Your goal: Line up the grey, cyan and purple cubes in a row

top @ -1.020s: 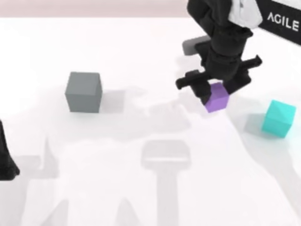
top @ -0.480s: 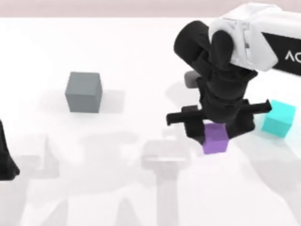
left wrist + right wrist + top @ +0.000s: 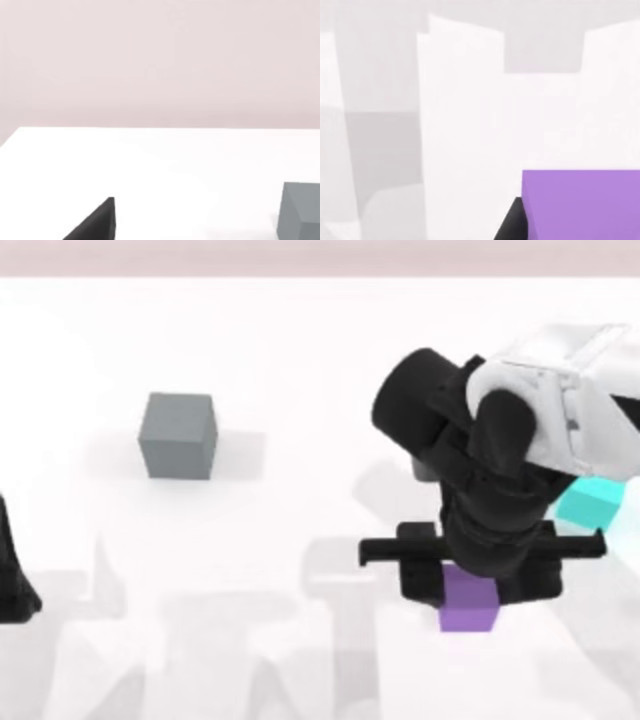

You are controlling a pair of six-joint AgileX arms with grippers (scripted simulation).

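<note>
My right gripper (image 3: 470, 585) is shut on the small purple cube (image 3: 468, 604), at the front right of the table in the top view. In the right wrist view the purple cube (image 3: 580, 205) sits against one dark finger (image 3: 512, 226). The cyan cube (image 3: 590, 503) stands behind and to the right of it, partly covered by the right arm. At the left stands the large grey cube (image 3: 178, 435), far from both grippers; the left wrist view catches the grey cube's edge (image 3: 301, 212). My left arm (image 3: 12, 580) is parked at the table's left edge, one fingertip (image 3: 97, 224) showing.
The white table top (image 3: 300, 370) carries only the three cubes. The right arm's white and black body (image 3: 520, 430) hangs over the right half and casts grey shadows toward the front edge.
My right gripper has carried the purple cube from the back right toward the front of the table, past the cyan cube. The grey cube and the left arm have stayed put.
</note>
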